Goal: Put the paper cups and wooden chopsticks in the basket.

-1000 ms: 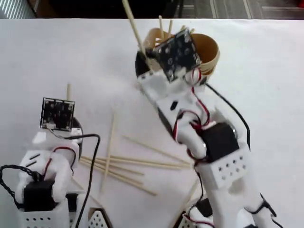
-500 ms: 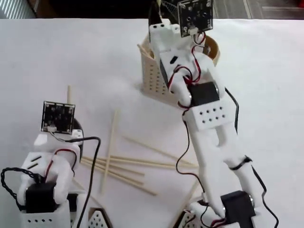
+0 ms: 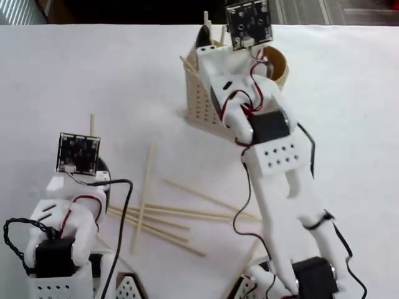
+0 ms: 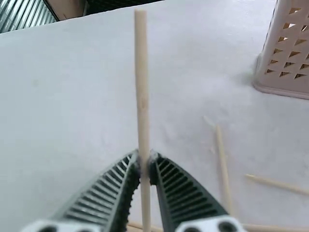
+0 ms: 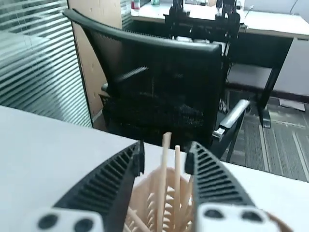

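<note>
Brightly and evenly lit from overhead; washed out with glare across the white worktop [image 3: 62, 75]; only faint, soft shadows under the loose chopsticks [image 3: 187, 213].

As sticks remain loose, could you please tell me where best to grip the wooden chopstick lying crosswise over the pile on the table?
Grip the pale wooden chopstick on its half nearer the cream lattice basket, where it lies alone on the white table; its other half crosses the chopstick pile. Come straight down, closing across the thin shaft.
</note>
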Motion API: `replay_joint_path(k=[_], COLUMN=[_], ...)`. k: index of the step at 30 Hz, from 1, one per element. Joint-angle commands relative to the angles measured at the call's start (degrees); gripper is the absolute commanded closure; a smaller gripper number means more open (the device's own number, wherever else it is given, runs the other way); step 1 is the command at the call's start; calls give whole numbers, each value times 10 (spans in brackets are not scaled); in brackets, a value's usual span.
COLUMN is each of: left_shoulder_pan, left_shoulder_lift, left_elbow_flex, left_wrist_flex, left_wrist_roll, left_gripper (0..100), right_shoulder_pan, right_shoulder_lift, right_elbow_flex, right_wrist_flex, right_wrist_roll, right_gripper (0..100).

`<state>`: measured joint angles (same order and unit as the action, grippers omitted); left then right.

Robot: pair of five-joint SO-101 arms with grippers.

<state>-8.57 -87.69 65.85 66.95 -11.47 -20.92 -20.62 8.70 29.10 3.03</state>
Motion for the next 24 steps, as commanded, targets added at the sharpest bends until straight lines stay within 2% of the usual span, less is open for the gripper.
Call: replay_joint_path(k=[1, 7, 11, 17, 20, 24], left_shoulder_pan=[-5, -33, -36, -37, -36, -35], left_shoulder_lift=[-3, -10, -29, -55, -55, -55], left_elbow_flex=[-2, -3, -4, -59, -103, -127], left_wrist_flex=[-12, -28, -47, -57, -83, -174], left_wrist_roll=[4, 9, 9, 10, 10, 10], left_gripper=[980, 980, 980, 980, 980, 980], right_shoulder_pan=[1, -26, -47, -42, -25, -4], right_shoulder_lift=[-58, -120, -159, -186, -190, -190], right_elbow_flex=[-32, 33, 147, 318, 404, 504], right_wrist_flex=[42, 247, 303, 276, 202, 67], right_wrist_roll=[3, 2, 2, -1, -3, -4], right_gripper=[971, 980, 981, 981, 981, 981])
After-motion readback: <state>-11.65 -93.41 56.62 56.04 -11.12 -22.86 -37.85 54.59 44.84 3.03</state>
